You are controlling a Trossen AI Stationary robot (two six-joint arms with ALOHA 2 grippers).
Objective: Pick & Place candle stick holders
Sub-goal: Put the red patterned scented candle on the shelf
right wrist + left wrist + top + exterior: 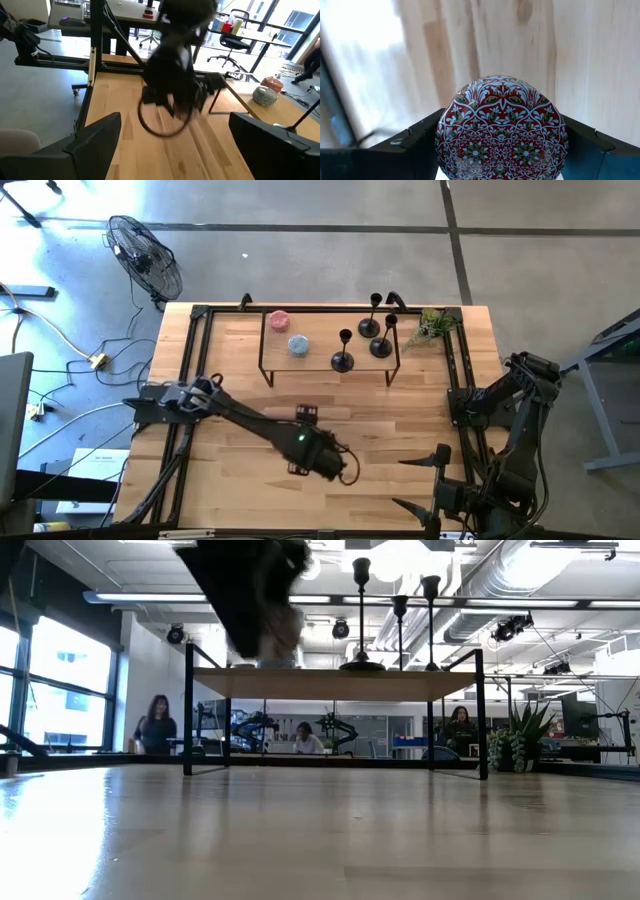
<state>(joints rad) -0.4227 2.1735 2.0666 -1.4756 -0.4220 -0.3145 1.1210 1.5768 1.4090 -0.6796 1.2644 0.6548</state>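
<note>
Three candle stick holders (372, 330): upright on the small raised shelf (330, 363) at the table's far side, well beyond the left gripper, none held.
Holder positions: one near the shelf's front edge, two behind it toward the plant (432, 326).
Left gripper (335, 468): out over the near middle of the table, fingers clamped on the sides of a round tin (501, 127) with a red, white and green ornamental lid.
Tin: between the fingers, bare wood below, a task item.
Right gripper (425, 480): parked at the table's near right corner, fingers (92, 135) spread wide, nothing between them.
Other shelf items: pink round object (277, 321) and grey-blue one (298, 345), beside the holders.
Progress: judged well along; no holder in any grip.
Remaining: tin to be put down on the shelf.
Risk: slim stems, easily toppled.
</note>
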